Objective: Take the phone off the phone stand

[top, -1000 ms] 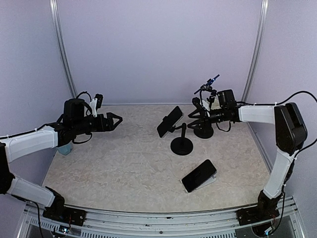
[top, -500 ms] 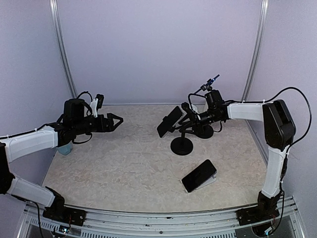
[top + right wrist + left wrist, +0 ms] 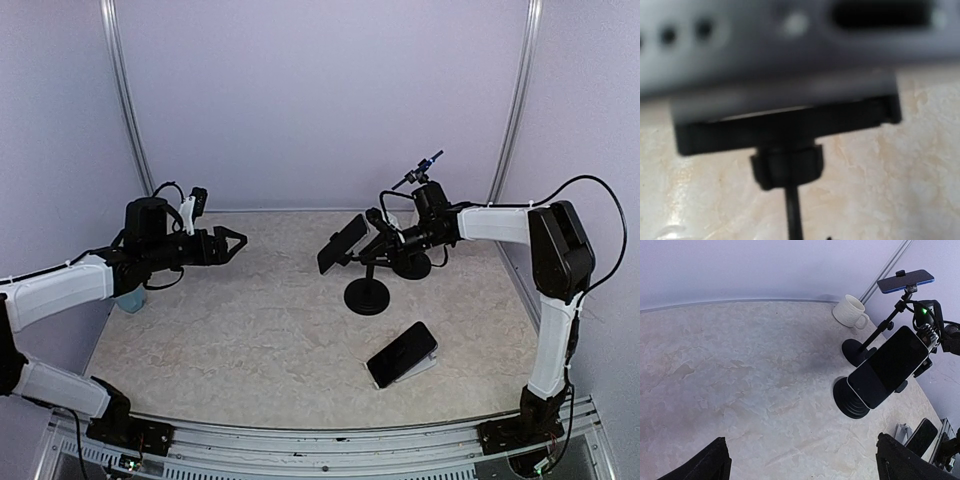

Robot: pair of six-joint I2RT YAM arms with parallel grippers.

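The phone [image 3: 343,244] is a dark slab clamped at a tilt on a black phone stand [image 3: 367,296] in the middle of the table. My right gripper [image 3: 372,228] reaches in from the right and sits at the stand's neck, just behind the phone. Its dark fingers blend with the stand, so their spacing is unclear. The right wrist view has no fingers in it, only the blurred grey phone edge [image 3: 790,40] very close above the stand's clamp [image 3: 785,125]. My left gripper [image 3: 235,243] hovers open far to the left, with nothing between its fingers [image 3: 710,465]. It faces the phone [image 3: 888,366].
A second stand [image 3: 410,265] behind the first holds a blue phone [image 3: 430,160] high up. Another dark phone [image 3: 401,353] lies on a low holder at the front. A white mug [image 3: 851,311] stands at the back. A blue cup [image 3: 132,300] is at the left edge.
My right arm has reached leftward from the rear stand to the neck of the stand that holds the clamped phone. The left arm has hardly moved.
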